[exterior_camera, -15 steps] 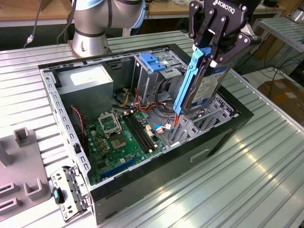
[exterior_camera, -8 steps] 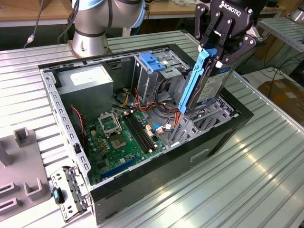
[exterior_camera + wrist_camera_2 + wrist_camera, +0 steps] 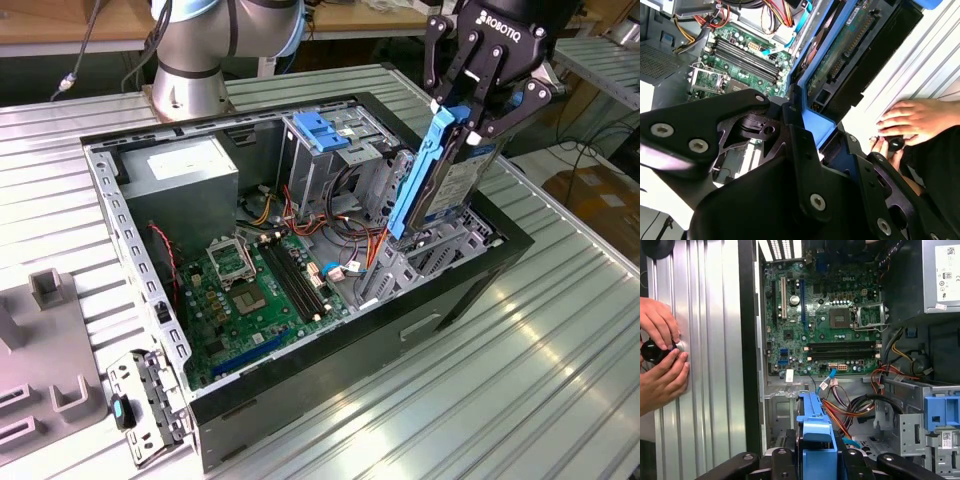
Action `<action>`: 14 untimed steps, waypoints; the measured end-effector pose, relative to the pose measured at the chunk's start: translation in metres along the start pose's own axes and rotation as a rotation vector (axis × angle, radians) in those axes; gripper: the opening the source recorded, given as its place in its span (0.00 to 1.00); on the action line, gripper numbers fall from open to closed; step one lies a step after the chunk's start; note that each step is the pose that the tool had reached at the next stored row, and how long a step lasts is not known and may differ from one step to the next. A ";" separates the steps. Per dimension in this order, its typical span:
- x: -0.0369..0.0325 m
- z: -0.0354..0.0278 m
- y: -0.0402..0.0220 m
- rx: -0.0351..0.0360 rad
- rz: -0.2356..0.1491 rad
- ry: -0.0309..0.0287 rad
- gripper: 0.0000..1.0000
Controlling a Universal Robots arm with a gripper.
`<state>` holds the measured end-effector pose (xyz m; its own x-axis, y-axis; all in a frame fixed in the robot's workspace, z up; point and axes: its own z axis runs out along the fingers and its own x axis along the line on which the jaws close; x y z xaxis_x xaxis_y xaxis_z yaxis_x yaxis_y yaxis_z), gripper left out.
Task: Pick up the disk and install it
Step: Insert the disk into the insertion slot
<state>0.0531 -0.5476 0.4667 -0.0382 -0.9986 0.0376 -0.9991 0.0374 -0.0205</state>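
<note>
- Grip: your gripper (image 3: 468,118) is clamped on the upper end of the disk (image 3: 420,180). Its black fingers pinch across the blue end tab. In the first wrist view the same blue end (image 3: 815,432) sits between the finger links.
- Position: in the exterior view the disk hangs directly below the gripper. It is over the corner of the open case (image 3: 330,385) nearest that view's right.
- Long axis: the disk stands on end, steep but not plumb. Its top leans toward the exterior view's right and its lower end points down at the grey metal bay (image 3: 440,262).
- Contact: the lower end is at or just inside the bay mouth. You cannot tell from these views whether the rails have engaged. My judgement is that it is not fully seated, since most of its length stands proud of the bay.
- Key relation: the long axis needs to line up with the bay slot.
- Surroundings: the motherboard (image 3: 250,290) lies flat beside the bay. A person's hands (image 3: 660,352) rest on the ribbed table (image 3: 520,380) outside the case wall, holding a small dark knob.
- Writing: there is a pale sticker on the disk's face (image 3: 462,180) and a white sticker on the power supply (image 3: 946,265). The print is not transcribed here.
</note>
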 end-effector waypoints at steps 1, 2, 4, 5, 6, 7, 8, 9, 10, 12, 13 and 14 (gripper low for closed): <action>0.0009 0.0009 -0.0003 0.0000 0.000 -0.0002 0.37; 0.0015 0.0015 -0.0005 0.0000 0.000 -0.0003 0.37; 0.0015 0.0016 -0.0006 0.0000 0.000 0.0000 0.37; 0.0015 0.0018 -0.0006 0.0000 0.000 -0.0001 0.37; 0.0015 0.0018 -0.0006 0.0000 0.000 -0.0001 0.37; 0.0015 0.0019 -0.0006 0.0000 0.000 -0.0001 0.37; 0.0015 0.0019 -0.0006 0.0000 0.000 -0.0001 0.37; 0.0015 0.0019 -0.0006 0.0000 0.000 -0.0001 0.37; 0.0015 0.0020 -0.0006 0.0000 0.000 -0.0001 0.37; 0.0020 0.0030 -0.0011 0.0001 0.000 -0.0005 0.37; 0.0020 0.0037 -0.0012 0.0000 0.000 -0.0004 0.37; 0.0021 0.0042 -0.0013 0.0000 -0.001 -0.0001 0.37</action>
<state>0.0544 -0.5499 0.4626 -0.0373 -0.9986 0.0375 -0.9991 0.0366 -0.0205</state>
